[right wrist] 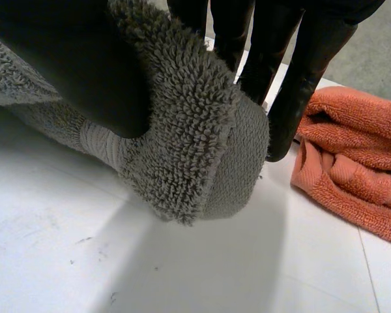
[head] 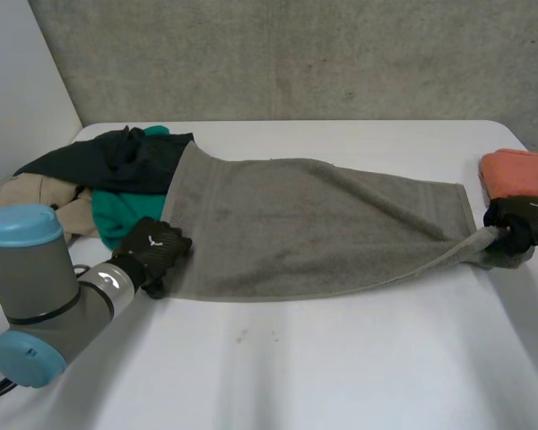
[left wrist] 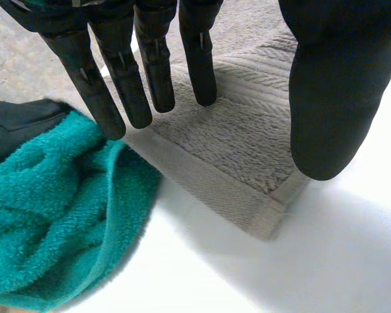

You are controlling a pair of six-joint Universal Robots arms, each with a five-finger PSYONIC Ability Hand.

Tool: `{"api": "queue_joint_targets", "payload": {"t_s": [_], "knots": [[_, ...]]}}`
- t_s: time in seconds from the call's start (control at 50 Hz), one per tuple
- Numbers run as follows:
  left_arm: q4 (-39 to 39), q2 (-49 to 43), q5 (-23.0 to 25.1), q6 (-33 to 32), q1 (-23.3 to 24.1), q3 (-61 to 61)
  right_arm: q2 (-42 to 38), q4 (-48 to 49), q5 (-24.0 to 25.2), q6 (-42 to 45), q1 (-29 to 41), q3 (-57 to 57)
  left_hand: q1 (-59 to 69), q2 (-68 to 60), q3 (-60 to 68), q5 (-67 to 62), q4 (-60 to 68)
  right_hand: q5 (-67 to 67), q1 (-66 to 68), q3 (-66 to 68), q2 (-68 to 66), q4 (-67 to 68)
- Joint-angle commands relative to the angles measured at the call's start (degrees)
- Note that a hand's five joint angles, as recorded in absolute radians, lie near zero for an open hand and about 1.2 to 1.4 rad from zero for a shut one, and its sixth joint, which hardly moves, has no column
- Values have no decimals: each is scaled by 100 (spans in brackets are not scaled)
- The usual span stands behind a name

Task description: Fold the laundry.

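Barely begun: the towel [head: 314,224] lies flat and unfolded mid-counter [head: 296,376]. The left hand [head: 154,253], fingers straight and spread, is over its 8 o'clock corner. The right hand [head: 518,222] pinches its 4 o'clock corner. A pile [head: 99,175] at 10 o'clock is unsorted, and the orange towel [head: 520,172] at 3 o'clock looks folded.

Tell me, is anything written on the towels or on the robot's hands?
No words or numbers can be read.
left hand: small white mark on its back, too small to read.
right hand: small white mark, too small to read.
grey towel, orange towel: no label visible.
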State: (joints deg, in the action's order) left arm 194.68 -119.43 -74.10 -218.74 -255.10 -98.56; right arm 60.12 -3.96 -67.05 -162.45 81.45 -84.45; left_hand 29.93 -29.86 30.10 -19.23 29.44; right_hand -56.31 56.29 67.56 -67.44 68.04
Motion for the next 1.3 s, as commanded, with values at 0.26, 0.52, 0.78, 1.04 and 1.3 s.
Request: {"api": "queue_joint_targets", "payload": {"t_s": [0.26, 0.52, 0.78, 1.04, 1.3], "knots": [[-229, -476, 1, 7, 4, 504, 0, 9, 25, 56, 20, -45, 1391, -1399, 1374, -1462, 1440, -1369, 2371, 1244, -1256, 1196], [-229, -784, 1, 50, 65, 1022, 0, 18, 60, 65, 37, -133, 2048, -2056, 2031, -2119, 2097, -1369, 2371, 1244, -1256, 1196], [-238, -968, 10, 33, 92, 1286, 0, 18, 78, 117, 55, -177, 2116, -2123, 2099, -2186, 2165, -1369, 2371, 1244, -1256, 1196], [-238, -1091, 36, 24, 127, 1524, 0, 9, 69, 241, 46, -203, 2299, -2307, 2282, -2369, 2348, -1369, 2371, 1244, -1256, 1196], [-229, -1100, 28, 59, 179, 1568, 0, 9, 69, 241, 46, -203, 1142, -1149, 1125, -1212, 1191, -1369, 2371, 1244, -1256, 1196]]}}
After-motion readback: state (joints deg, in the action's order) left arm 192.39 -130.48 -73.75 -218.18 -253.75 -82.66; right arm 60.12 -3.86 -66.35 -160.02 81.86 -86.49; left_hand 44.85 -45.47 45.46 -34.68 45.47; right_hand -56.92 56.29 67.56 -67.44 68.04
